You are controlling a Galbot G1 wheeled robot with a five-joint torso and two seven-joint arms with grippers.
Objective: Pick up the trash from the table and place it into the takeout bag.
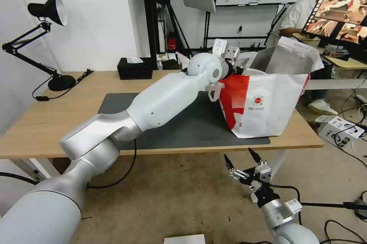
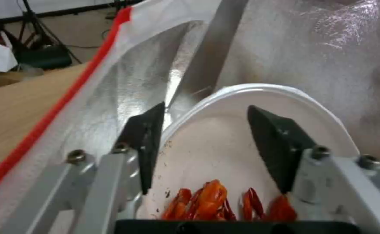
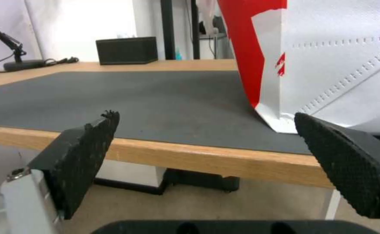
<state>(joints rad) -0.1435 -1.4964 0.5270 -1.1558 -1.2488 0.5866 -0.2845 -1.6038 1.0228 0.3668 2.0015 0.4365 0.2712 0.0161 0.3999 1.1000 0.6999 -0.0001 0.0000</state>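
Note:
The takeout bag [image 1: 267, 102] stands open on the right end of the table [image 1: 46, 122], its foil lining [image 2: 124, 87] showing in the left wrist view. My left arm reaches across the dark mat [image 1: 191, 125] and puts my left gripper [image 1: 239, 70] at the bag's mouth. Inside the bag, a white bowl [image 2: 259, 97] with red crayfish shells [image 2: 211, 198] leans against the foil. My left gripper [image 2: 206, 107] is open: one finger is outside the bowl's rim, the other over its inside. My right gripper [image 1: 244, 162] is open in front of the table's front edge, facing the bag [image 3: 328, 65].
A black tissue box [image 1: 134, 68] sits at the table's back edge and a black desk lamp [image 1: 49, 11] at the far left. A monitor [image 1: 340, 11] and a seated person are behind the bag. Cables lie on the floor at the right.

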